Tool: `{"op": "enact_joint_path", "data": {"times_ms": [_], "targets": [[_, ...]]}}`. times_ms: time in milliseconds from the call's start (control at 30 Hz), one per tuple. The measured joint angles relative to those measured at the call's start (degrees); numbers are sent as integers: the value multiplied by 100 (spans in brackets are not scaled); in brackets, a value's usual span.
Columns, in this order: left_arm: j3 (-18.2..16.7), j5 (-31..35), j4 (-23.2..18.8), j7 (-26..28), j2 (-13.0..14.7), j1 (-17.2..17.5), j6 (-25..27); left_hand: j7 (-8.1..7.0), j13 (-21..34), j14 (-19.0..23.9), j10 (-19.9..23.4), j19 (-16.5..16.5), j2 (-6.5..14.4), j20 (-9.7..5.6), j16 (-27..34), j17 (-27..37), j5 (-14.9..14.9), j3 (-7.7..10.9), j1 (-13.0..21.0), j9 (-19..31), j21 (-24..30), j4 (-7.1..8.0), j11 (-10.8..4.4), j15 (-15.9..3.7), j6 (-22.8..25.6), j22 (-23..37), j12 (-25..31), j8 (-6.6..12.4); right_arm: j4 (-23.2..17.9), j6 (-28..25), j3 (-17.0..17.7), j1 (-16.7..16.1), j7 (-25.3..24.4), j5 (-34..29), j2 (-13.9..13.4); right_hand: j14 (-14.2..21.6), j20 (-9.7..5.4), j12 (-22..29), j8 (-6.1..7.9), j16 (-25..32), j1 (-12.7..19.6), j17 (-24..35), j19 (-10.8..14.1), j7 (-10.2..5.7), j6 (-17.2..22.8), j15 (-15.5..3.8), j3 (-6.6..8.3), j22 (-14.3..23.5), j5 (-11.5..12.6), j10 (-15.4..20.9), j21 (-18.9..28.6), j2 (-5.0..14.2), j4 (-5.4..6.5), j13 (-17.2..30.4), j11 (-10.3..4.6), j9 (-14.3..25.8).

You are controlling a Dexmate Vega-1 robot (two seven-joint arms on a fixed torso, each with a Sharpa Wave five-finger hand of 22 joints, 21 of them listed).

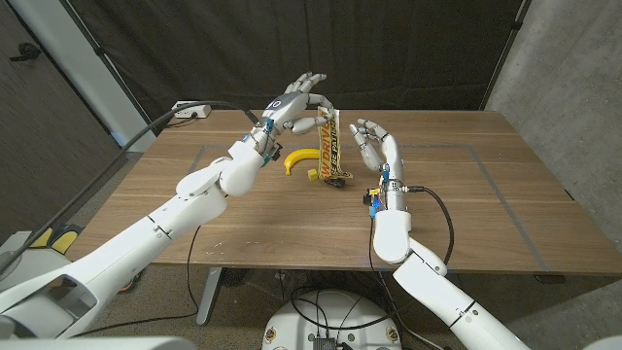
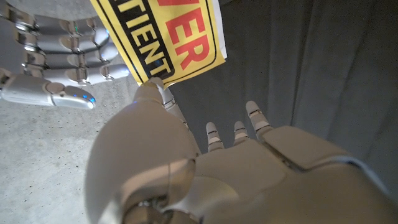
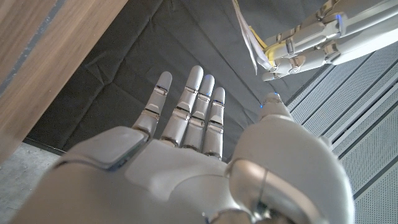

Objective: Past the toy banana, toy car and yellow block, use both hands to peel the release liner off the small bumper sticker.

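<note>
- Right hand, nearest the head camera, stands raised with fingers spread, holding nothing, just beside the sticker.
- Left hand pinches the sticker's top edge, hanging it above banana and block.
- Peeling looks not yet begun; next, the right hand must pinch a liner corner.

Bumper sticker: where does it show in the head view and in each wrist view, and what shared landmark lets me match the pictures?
Head view: the bumper sticker hangs upright above the table's middle, held by the left hand.
Left wrist view: its yellow printed face runs off the upper edge.
Right wrist view: seen edge-on as a thin strip near the upper edge.
Shared landmark: the left hand's fingers pinching the sticker's top.
</note>
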Motion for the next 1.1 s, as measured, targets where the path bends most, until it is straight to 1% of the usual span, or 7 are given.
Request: {"op": "enact_joint_path", "data": {"times_ms": [200,300,500,667,733,933,1100], "targets": [[0,-227,0,-390,0,0,-208,12,-27,0,74,0,18,0,21,0,1,-38,57,0,-26,8,-12,0,14,0,0,2,-241,0,0,-81,0,0,-41,51,-42,78,51,119,0,48,-42,18,191,-4,-16,0,55,175,0,0,-16,17,-26,0],[-44,-388,1,-598,68,-139,-382,12,-27,0,106,0,23,0,43,-26,0,-39,67,0,-32,7,-40,-1,14,0,0,2,-381,-435,-30,-132,-191,-377,-16,171,-42,140,65,232,10,112,-41,17,340,-24,-48,0,63,305,0,-11,-48,30,-40,0],[-46,-704,87,-917,58,-219,-757,12,-27,0,126,0,22,0,43,-27,45,-70,98,0,-71,24,-61,-1,15,0,0,2,-580,-688,-116,-200,-299,-569,77,288,-42,196,109,383,45,197,-41,52,479,-19,-95,0,107,435,0,-46,-95,48,16,0],[-45,-958,336,-1105,-38,-337,-1079,12,-53,0,137,0,17,0,43,-26,45,-71,103,0,-71,23,-72,-1,15,1,25,2,-665,-1575,-318,-207,-617,-1240,279,360,-42,196,109,428,43,212,-41,72,560,-33,-144,0,113,488,0,-47,-140,48,25,-1],[-43,-1053,434,-1156,-79,-364,-1207,12,-53,0,137,0,17,0,43,-26,45,-71,103,0,-71,23,-72,-1,15,1,25,2,-659,-1893,-423,-183,-750,-1491,390,362,-41,196,109,468,-15,212,-40,92,580,-31,-192,0,142,511,0,-106,-92,48,48,-1],[-37,-1435,806,-1298,-230,-447,-1717,12,-53,0,189,0,17,0,43,-53,45,-72,102,0,-71,22,-123,-45,15,0,24,2,-457,-2827,-728,-45,-1152,-2144,730,419,0,241,109,495,-108,208,1,133,621,-32,-304,0,146,552,0,-199,-44,48,89,-1],[-28,-1674,1096,-1400,-347,-514,-2004,12,-53,0,250,0,18,0,59,-53,68,-116,103,0,-95,24,-185,-45,15,17,24,3,-218,-3587,-933,94,-1503,-2565,964,474,0,241,109,545,-130,196,1,154,642,-41,-310,0,177,609,0,-220,-39,48,108,-1]]}}
